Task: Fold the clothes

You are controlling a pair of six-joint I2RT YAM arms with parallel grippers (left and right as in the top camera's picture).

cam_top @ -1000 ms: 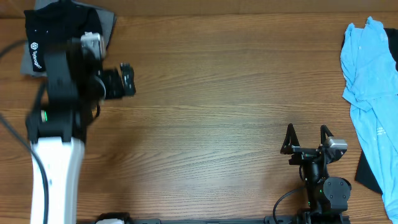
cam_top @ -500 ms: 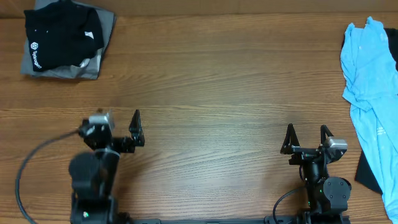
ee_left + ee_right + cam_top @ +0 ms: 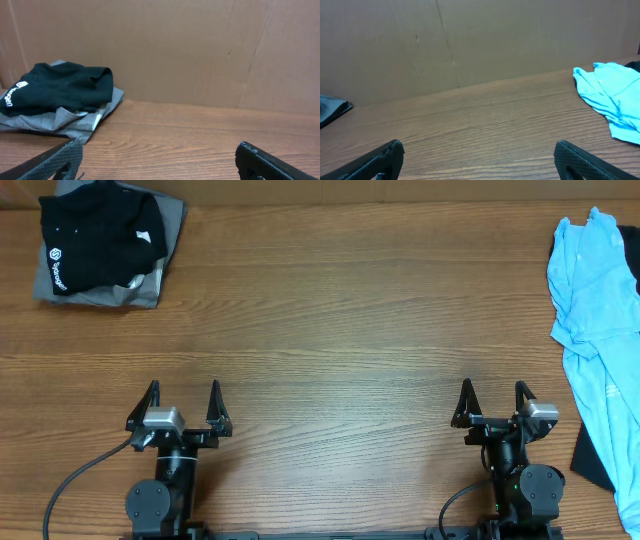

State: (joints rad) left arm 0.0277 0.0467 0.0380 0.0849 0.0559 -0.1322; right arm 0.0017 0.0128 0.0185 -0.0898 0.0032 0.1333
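The black shirt [image 3: 95, 235] lies folded on top of a grey folded garment [image 3: 150, 288] at the table's far left corner, its white logo facing left. It also shows in the left wrist view [image 3: 55, 90], far ahead on the left. My left gripper [image 3: 181, 398] is open and empty near the front edge, well away from the shirt. In its own view the left gripper [image 3: 159, 152] has both fingers spread wide over bare wood. My right gripper [image 3: 493, 400] is open and empty at the front right, and its own view [image 3: 479, 150] shows the same.
A light blue shirt [image 3: 598, 310] lies crumpled along the right edge, also in the right wrist view [image 3: 612, 95]. A dark cloth [image 3: 592, 455] pokes out under it at the front right. A cardboard wall [image 3: 200, 50] stands behind the table.
My left arm has pulled back from the far left corner to the front edge, leaving the black shirt on the grey garment. Its gripper is open. The right arm has not moved.
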